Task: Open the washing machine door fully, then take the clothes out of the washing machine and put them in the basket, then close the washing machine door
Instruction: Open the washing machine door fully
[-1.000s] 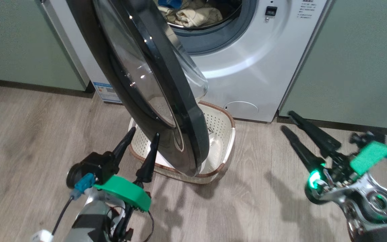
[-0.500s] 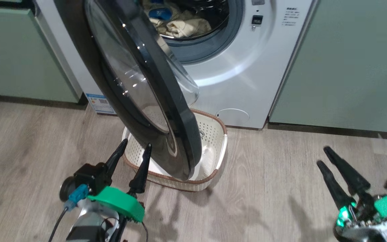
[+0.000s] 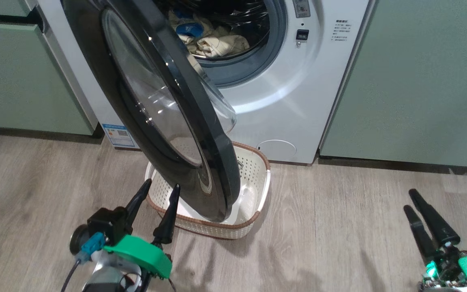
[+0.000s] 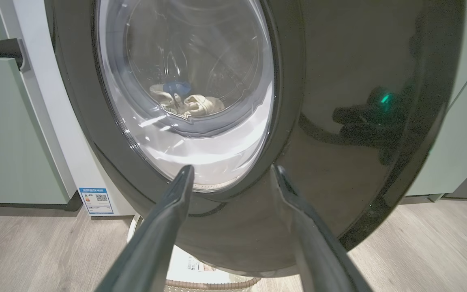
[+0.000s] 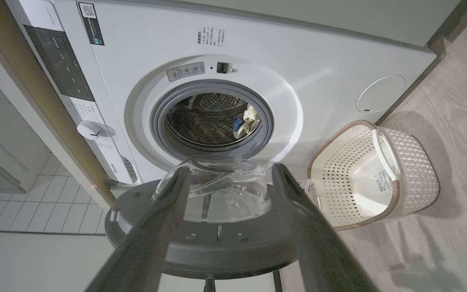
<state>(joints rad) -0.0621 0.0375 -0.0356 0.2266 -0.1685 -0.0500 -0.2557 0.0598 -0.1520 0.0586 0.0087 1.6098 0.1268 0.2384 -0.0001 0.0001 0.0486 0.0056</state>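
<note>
Glossy black-rimmed round door half open, cream-yellow clothes inside white washing machine, perforated cream basket below, left hand and right hand spread wide, empty

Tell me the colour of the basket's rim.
Brown, edging the cream perforated basket. The right wrist view shows it best.

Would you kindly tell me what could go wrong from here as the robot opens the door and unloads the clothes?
The washing machine door stands only part open, over the basket; clothes dropped now might land on the door instead.
The left gripper, fingers open, sits close to the door's glossy black rim; a push there may slip.
The clothes lie in the drum behind the door; a reaching arm might knock it.
</note>
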